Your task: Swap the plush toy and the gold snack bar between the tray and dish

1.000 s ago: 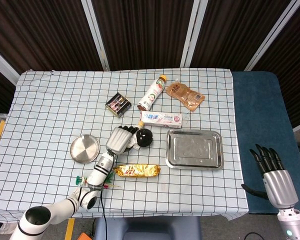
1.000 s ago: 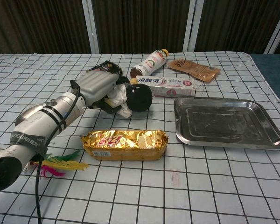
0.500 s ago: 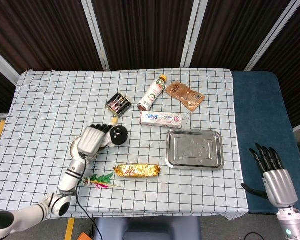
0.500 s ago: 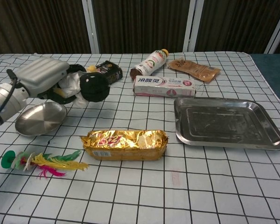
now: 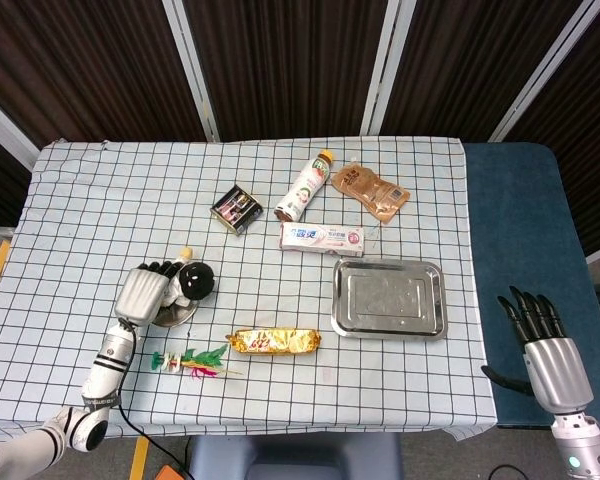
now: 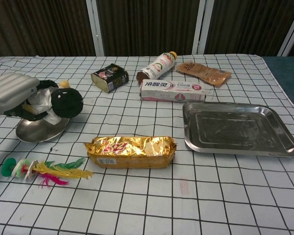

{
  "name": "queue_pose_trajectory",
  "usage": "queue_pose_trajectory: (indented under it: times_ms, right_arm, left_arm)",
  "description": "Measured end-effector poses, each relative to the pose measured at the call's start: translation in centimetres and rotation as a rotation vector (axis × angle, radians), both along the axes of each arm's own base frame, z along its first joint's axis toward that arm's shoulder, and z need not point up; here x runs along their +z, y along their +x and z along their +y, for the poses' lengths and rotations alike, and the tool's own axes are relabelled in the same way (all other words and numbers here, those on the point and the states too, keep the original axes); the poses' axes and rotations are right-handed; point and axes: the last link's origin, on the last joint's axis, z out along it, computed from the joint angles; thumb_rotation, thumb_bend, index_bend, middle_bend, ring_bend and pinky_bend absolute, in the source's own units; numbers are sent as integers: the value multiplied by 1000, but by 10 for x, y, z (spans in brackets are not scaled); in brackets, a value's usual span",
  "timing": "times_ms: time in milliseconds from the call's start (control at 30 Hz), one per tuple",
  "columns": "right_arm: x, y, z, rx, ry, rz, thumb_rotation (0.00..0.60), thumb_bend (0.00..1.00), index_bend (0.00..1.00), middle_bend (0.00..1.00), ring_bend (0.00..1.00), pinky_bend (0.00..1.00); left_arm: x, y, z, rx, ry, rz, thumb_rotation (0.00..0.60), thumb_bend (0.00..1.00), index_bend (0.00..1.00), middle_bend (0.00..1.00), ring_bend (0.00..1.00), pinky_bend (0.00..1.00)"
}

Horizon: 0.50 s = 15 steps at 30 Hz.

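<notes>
My left hand [image 5: 144,293] [image 6: 13,93] grips the black and white plush toy [image 5: 194,283] [image 6: 63,103] right over the round steel dish [image 5: 178,315] [image 6: 38,130] at the table's left. Whether the toy touches the dish I cannot tell. The gold snack bar [image 5: 274,341] [image 6: 131,152] lies on the cloth in the middle front, left of the empty steel tray [image 5: 388,298] [image 6: 237,129]. My right hand [image 5: 545,348] hangs open past the table's right edge, holding nothing.
A feather shuttlecock [image 5: 190,361] [image 6: 41,169] lies in front of the dish. Behind are a small can [image 5: 236,209] [image 6: 109,77], a toothpaste box [image 5: 322,238] [image 6: 172,90], a bottle [image 5: 305,186] [image 6: 157,65] and a brown pouch [image 5: 370,190] [image 6: 204,72].
My left hand has carried the plush toy leftward from beside the toothpaste box to a spot over the dish. The right hand, snack bar and tray have stayed put.
</notes>
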Motion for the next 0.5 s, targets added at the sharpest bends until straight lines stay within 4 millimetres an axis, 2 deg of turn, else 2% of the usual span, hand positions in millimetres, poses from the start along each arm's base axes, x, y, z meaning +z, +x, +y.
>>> queue_pose_trajectory:
  times_ms: [167, 267, 500]
  right_arm:
    - [1, 0, 0, 2, -5, -6, 600, 88, 0, 0, 0, 0]
    - [2, 0, 0, 1, -4, -7, 600, 87, 0, 0, 0, 0]
    - [1, 0, 0, -1, -4, -4, 600, 88, 0, 0, 0, 0]
  left_arm:
    - [2, -7, 0, 20, 8, -3, 600, 550, 507, 492, 470, 488]
    - [4, -12, -2, 34, -2, 2, 600, 547, 433, 408, 376, 413]
    - [8, -22, -8, 100, -49, -20, 600, 508, 138, 154, 108, 200]
